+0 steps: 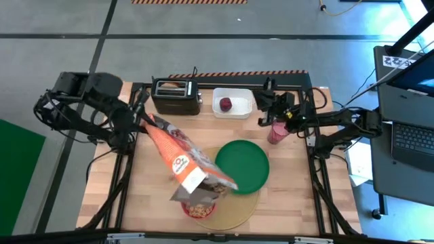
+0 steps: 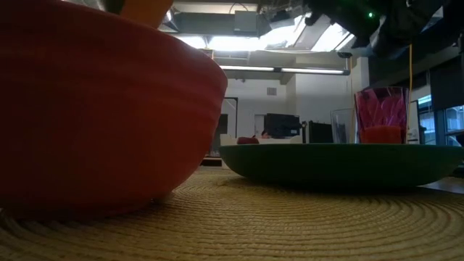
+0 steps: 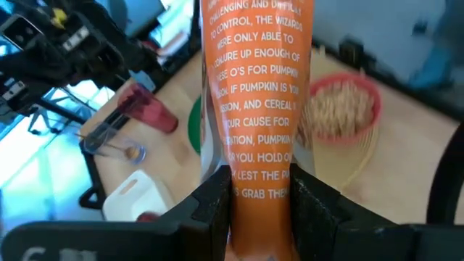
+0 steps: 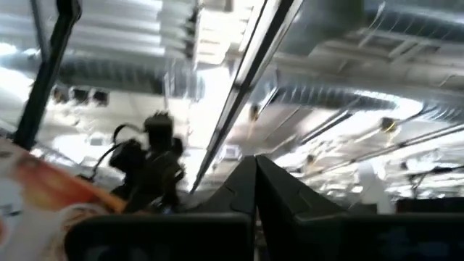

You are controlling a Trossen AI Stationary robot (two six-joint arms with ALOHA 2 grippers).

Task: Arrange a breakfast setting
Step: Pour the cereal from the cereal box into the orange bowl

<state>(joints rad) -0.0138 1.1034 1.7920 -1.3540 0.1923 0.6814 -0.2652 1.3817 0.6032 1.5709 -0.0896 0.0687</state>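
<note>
Left gripper [image 3: 261, 190] clamped on the orange cereal box [image 1: 183, 159]; fingers [image 3: 214, 206] press the box's narrow end from both sides; in the high view the box runs diagonally from left of centre down to the lower middle, tilted mouth-down over the red bowl [image 1: 199, 209].

Red bowl at the bottom centre of the high view, on the lower-left edge of the tan mat [image 1: 237, 210]; cereal [image 3: 339, 109] visible inside it in the left wrist view.

Green plate [image 1: 242, 167] at centre frame, right of the box, on the upper part of the mat; nothing seen on it.

Pink cup [image 1: 277, 132] upright on the table, right of centre and above the plate, off the mat.

Right gripper [image 4: 255, 168] in the upper right of the high view, just above the cup; fingers pressed together, holding nothing.

Apple [image 1: 225, 104] in the white tray [image 1: 244, 108], upper centre; black toaster [image 1: 176, 96] just left of the tray.
</note>
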